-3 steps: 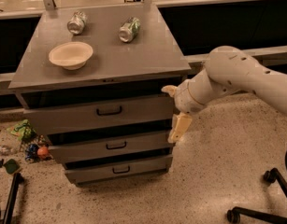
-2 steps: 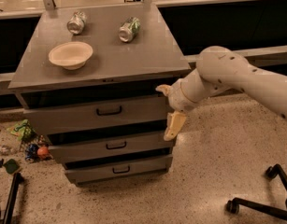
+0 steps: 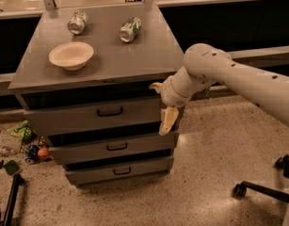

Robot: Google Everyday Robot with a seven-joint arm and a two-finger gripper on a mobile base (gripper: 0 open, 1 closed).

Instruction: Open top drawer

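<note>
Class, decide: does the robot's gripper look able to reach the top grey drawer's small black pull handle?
Probably yes: the gripper hangs by the top grey drawer's right end, with nothing between it and the black handle.

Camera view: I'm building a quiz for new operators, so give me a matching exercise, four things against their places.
Things:
1 bowl
2 green can
3 top drawer
4 hand

Places:
A at the top drawer's right end
B cabinet top, front left
C directly under the cabinet top
D cabinet top, rear, right of the silver can

Pairs: 1-B; 2-D; 3-C; 4-A
</note>
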